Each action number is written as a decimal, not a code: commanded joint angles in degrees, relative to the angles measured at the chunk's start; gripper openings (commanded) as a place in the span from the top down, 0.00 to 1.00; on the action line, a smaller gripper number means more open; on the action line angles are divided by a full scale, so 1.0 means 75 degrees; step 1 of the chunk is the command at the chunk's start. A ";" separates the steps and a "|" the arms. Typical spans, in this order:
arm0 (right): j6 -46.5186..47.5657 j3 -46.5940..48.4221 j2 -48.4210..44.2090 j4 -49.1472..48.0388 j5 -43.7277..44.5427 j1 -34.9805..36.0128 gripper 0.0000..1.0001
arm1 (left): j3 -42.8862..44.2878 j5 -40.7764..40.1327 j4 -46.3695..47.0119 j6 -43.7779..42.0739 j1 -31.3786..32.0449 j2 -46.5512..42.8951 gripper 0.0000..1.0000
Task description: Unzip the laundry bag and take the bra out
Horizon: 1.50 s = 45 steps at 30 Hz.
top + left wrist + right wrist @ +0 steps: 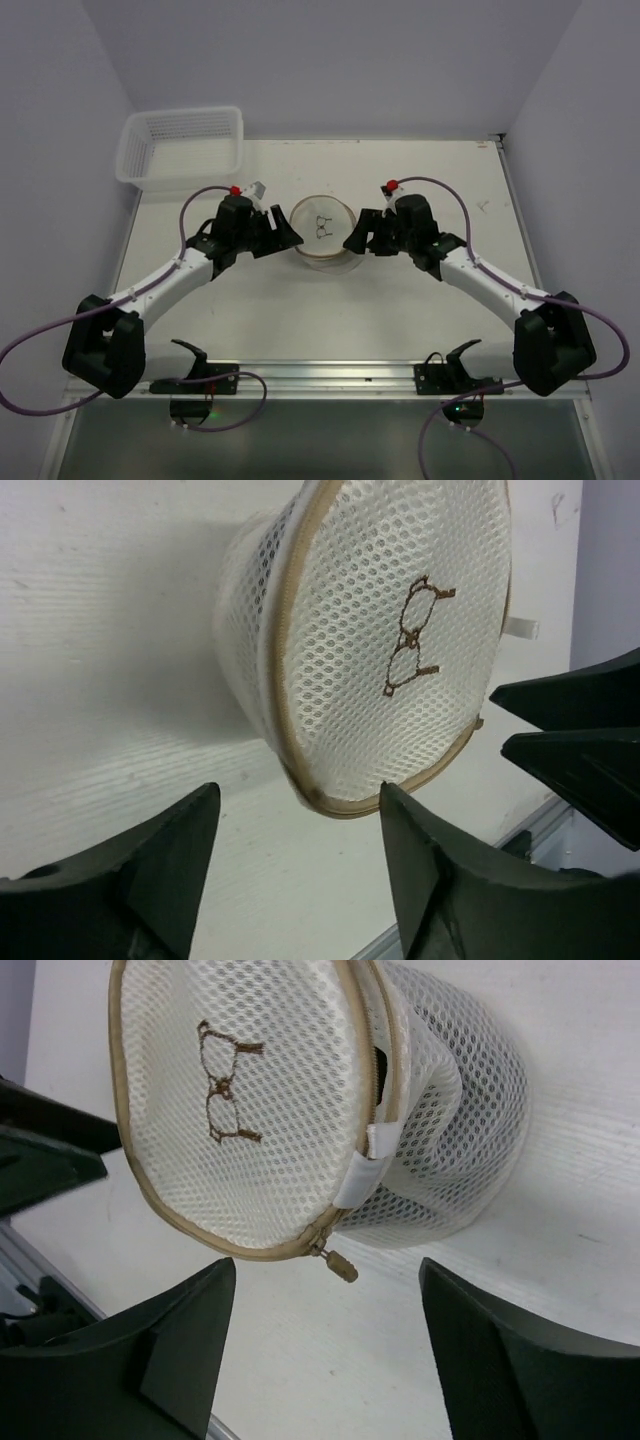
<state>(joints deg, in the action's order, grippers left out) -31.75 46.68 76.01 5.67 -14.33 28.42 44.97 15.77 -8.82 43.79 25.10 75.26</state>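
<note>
left gripper (pixel 283 240) and right gripper (pixel 361 241) spread, flanking the laundry bag (pixel 322 216), apparently not touching.

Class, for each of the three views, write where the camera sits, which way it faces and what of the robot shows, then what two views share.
Top external: above and behind, looking down on table, left arm, right arm, laundry bag.
Left wrist: faces the bag past its own open left jaws.
Right wrist: faces the bag's zipper pull past its open right jaws.
Shared: both wrist views show the pictogram and the opposite jaws.
</note>
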 commanded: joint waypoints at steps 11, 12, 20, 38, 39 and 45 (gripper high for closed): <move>0.0436 -0.0117 -0.3030 0.1236 0.1183 -0.0052 0.06 | 0.1526 -0.1353 0.0027 -0.2191 -0.0242 0.0240 0.29; 0.0436 -0.0176 -0.3160 0.1236 0.1300 -0.0052 0.06 | 0.1771 -0.1318 0.0062 -0.2345 -0.0242 0.0346 0.32; 0.0308 -0.0692 -0.3852 0.1213 0.1465 -0.0052 0.05 | 0.2687 -0.0872 0.0250 -0.3260 -0.0242 0.1447 0.48; 0.0178 -0.0856 -0.3888 0.1095 0.1512 -0.0052 0.05 | 0.2852 -0.0216 0.0227 -0.4092 -0.0043 0.2105 0.66; 0.0178 -0.0856 -0.3865 0.1095 0.1512 -0.0052 0.05 | 0.2852 -0.0216 0.0215 -0.4116 -0.0031 0.2105 0.68; 0.0143 -0.0833 -0.3818 0.1025 0.1500 -0.0052 0.06 | 0.2863 -0.0099 0.0227 -0.4186 0.0028 0.2129 0.82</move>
<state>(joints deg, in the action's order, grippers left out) -30.02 40.10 46.98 15.42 -3.95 28.16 64.60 13.54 -9.04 14.15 24.91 91.07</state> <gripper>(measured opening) 0.945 0.197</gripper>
